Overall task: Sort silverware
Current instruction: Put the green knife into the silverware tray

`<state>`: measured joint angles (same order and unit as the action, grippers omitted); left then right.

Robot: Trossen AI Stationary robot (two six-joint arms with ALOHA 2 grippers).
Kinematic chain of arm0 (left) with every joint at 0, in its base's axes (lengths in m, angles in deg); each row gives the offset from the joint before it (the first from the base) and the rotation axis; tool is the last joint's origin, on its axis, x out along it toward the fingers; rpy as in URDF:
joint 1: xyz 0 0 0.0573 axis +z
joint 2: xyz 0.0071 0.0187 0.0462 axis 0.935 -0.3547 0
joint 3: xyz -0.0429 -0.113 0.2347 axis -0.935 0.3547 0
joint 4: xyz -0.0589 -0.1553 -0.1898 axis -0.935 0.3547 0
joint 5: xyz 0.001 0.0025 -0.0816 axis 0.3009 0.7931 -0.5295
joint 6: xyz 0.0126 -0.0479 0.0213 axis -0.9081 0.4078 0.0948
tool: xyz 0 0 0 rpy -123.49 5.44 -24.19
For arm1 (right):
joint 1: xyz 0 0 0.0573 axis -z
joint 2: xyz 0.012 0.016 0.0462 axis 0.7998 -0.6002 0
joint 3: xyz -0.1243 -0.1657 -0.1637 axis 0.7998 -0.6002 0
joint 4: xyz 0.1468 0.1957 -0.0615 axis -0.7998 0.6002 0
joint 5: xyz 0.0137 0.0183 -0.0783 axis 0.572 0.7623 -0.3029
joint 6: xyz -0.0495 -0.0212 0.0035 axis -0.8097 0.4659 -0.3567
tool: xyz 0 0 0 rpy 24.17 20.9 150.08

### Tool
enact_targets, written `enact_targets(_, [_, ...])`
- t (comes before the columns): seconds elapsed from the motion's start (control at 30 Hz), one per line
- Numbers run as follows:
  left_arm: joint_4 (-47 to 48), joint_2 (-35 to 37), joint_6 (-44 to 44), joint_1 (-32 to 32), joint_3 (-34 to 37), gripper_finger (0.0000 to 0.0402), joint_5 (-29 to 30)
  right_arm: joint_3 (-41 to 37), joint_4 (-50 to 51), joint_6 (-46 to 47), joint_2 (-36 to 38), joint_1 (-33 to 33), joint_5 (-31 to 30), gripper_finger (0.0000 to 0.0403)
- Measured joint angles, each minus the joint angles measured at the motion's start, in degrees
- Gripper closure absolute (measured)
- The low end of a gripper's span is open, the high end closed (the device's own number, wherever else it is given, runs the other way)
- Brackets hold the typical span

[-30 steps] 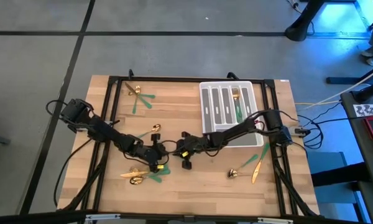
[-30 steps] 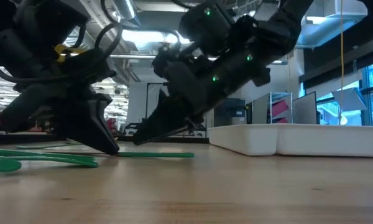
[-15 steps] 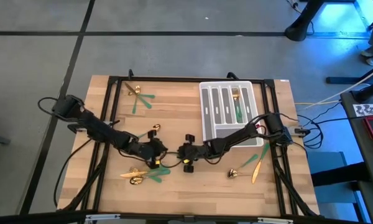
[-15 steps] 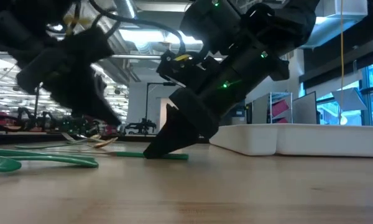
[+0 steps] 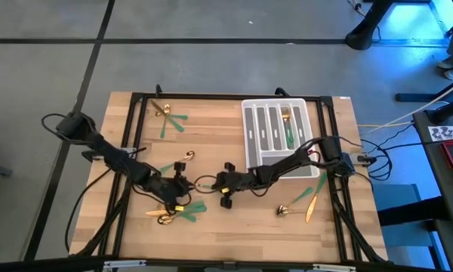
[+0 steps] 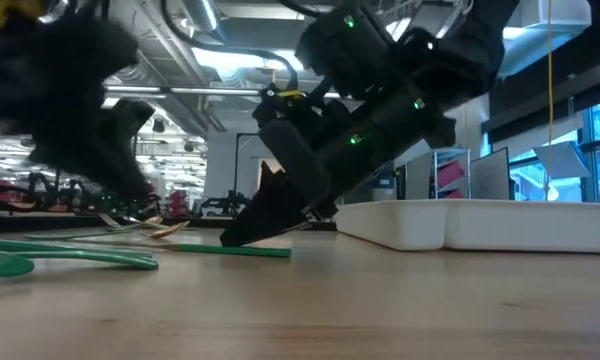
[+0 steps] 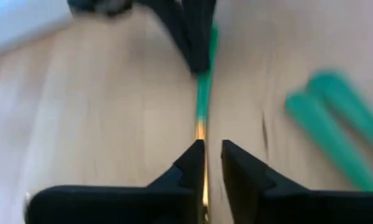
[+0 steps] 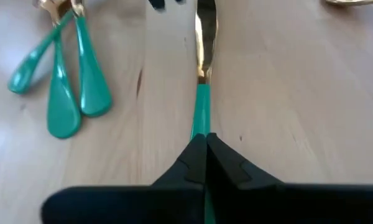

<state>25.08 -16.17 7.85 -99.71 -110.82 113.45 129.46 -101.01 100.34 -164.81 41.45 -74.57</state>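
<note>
A slim knife with a narrow gold head and a green handle lies mid-table between my two grippers. My right gripper is shut on its handle; in the low view its tips are down at the table. My left gripper hovers just left of the knife's gold end, fingers a narrow gap apart and in line with it, touching nothing that I can see. In the low view the left gripper is raised off the table. More gold-and-green silverware lies scattered in small groups. My right gripper pinches the knife's green handle between its two fingers, partway along, with handle showing behind the tips too. The fingers come slanting down from the table's right and lie along the knife. The knife lies flat on the table.
The grey-white slotted tray sits far right of centre with one piece in a slot. Silverware groups lie near left, far left, near right, plus one piece. Three green handles lie beside the knife.
My left gripper has drawn away from the knife toward the table's left and risen off the table. My right gripper has come down to the knife's handle, and the knife has slid a little toward the left.
</note>
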Motion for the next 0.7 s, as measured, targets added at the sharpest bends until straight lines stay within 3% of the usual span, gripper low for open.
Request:
enact_targets(0.17, [6.37,-0.84,8.34,-2.32,3.20,0.0281,0.14,-4.63,-10.46,1.16,-0.27,1.93,5.71,0.0402])
enact_targets(0.33, [6.02,-0.57,13.39,-3.89,6.96,0.0233,3.12,-7.34,-15.76,2.40,-0.39,3.09,8.56,0.0402])
enact_targets(0.47, [6.55,-0.51,15.36,-3.71,7.93,0.0224,4.15,-7.44,-15.84,2.41,-0.39,3.15,9.43,0.0402])
enact_targets(0.7, [7.49,-0.51,5.47,-3.69,7.98,0.0224,4.83,-7.44,-15.85,1.99,-0.39,3.17,11.33,0.0402])
